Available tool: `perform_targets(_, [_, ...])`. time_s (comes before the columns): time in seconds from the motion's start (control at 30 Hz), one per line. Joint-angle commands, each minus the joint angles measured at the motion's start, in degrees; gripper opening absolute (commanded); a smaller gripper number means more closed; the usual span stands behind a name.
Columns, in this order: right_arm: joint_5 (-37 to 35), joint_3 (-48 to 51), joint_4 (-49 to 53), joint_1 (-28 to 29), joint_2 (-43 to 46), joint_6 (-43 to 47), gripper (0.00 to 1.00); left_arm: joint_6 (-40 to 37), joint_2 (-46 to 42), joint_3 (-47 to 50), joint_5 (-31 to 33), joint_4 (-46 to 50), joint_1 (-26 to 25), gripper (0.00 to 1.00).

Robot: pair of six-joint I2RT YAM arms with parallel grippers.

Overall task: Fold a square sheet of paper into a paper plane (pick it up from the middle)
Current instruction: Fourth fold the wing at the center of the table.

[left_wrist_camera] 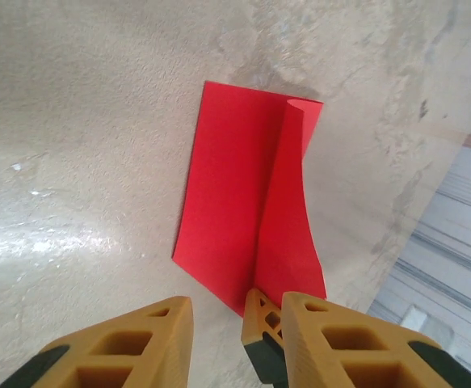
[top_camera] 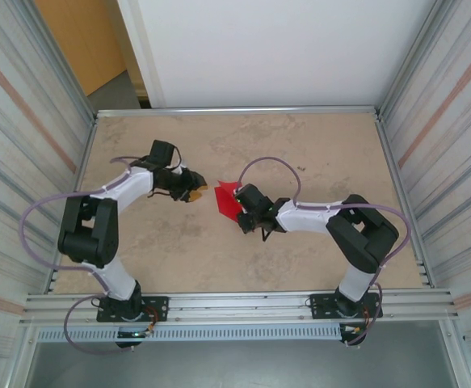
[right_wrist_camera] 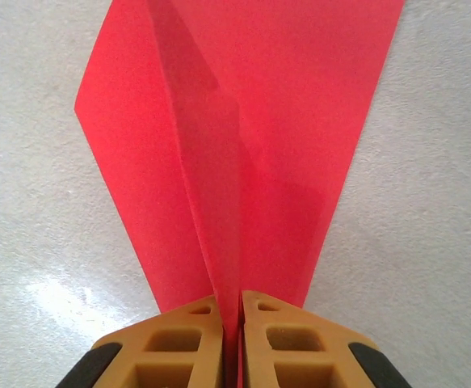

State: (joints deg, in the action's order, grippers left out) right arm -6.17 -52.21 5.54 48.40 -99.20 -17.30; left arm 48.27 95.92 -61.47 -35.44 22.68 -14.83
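My right pincer [right_wrist_camera: 231,297] clamps the raised crease of the square sheet of paper [right_wrist_camera: 251,121], long axis straight ahead; my left pincer [left_wrist_camera: 231,305], part-open and empty, sits just beside its corner.

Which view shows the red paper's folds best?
The right wrist view: the red paper is close up, its centre crease and layered flaps plain, near tip pinched in the right hand. The left wrist view gives most of its outline with one flap curling up; the top view shows a small red patch between the arms.
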Motion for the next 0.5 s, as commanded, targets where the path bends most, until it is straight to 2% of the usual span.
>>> perform_targets(0.0, [8.56,-0.71,-0.42,-1.29,0.19,1.17,0.13,0.53,-3.45,4.45,-1.18,-5.00,-0.26,0.36])
perform_targets(0.23, [16.77,-3.15,0.00,-4.29,-2.69,1.02,0.14,4.64,-3.83,11.23,-4.31,-15.82,-1.42,0.35])
perform_targets(0.47, [23.28,-4.70,1.15,-7.36,-5.72,0.25,0.14,5.99,-0.83,13.25,-4.98,-21.59,-4.06,0.30])
